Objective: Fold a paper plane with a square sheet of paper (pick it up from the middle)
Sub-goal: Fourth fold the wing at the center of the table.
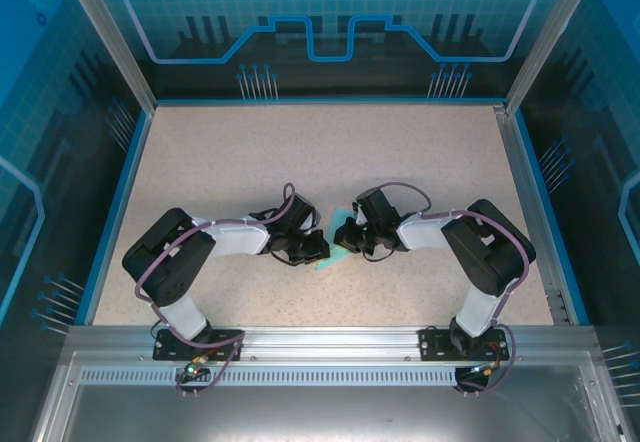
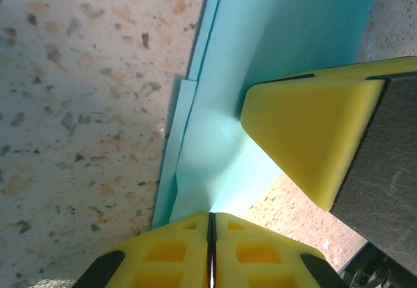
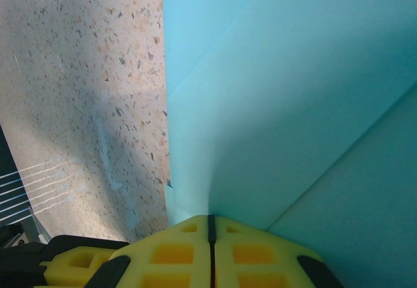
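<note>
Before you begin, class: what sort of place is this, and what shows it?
Probably a robotics lab work cell: the left arm and right arm are bolted to an aluminium rail at a speckled table, enclosed by blue printed panels in a metal frame.

You have a flat beige bench (image 1: 210, 162) with dark and brown speckles and a blue rim (image 1: 330, 101) on its sides. On it, near the middle, lies one thin light cyan sheet of paper (image 1: 333, 256), folded in overlapping layers with straight edges.
</note>
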Available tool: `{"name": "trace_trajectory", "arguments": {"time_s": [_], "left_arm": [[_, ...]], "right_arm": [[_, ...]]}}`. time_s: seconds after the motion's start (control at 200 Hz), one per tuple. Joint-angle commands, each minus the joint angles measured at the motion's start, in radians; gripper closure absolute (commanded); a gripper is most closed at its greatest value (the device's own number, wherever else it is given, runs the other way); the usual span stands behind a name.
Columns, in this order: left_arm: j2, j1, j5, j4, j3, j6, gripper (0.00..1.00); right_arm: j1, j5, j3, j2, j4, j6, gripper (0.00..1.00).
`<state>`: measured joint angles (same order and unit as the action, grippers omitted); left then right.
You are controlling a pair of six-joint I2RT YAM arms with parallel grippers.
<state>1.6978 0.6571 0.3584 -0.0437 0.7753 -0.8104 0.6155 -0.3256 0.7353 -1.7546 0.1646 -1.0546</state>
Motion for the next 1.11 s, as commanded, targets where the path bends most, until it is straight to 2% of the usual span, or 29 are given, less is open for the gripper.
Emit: {"name": "trace_trajectory", "arguments": {"time_s": [0.0, 0.54, 0.845, 1.1], "left_arm": [[-0.009, -0.004, -0.038, -0.065, -0.021, 0.021, 0.9], [-0.01, -0.004, -0.008, -0.06, -0.07, 0.011, 0.89], [-0.097, -0.004, 0.027, -0.055, -0.029, 0.0, 0.86], [-0.059, -0.004, 0.057, -0.023, -0.066, -0.012, 0.86]], "right_arm": [[0.012, 0.079, -0.007, -0.055, -0.116, 0.01, 0.93], [0.006, 0.079, 0.0, -0.068, -0.133, 0.014, 0.93], [0.004, 0.078, -0.002, -0.073, -0.138, 0.016, 0.93], [0.004, 0.071, 0.0, -0.085, -0.133, 0.016, 0.93]]}}
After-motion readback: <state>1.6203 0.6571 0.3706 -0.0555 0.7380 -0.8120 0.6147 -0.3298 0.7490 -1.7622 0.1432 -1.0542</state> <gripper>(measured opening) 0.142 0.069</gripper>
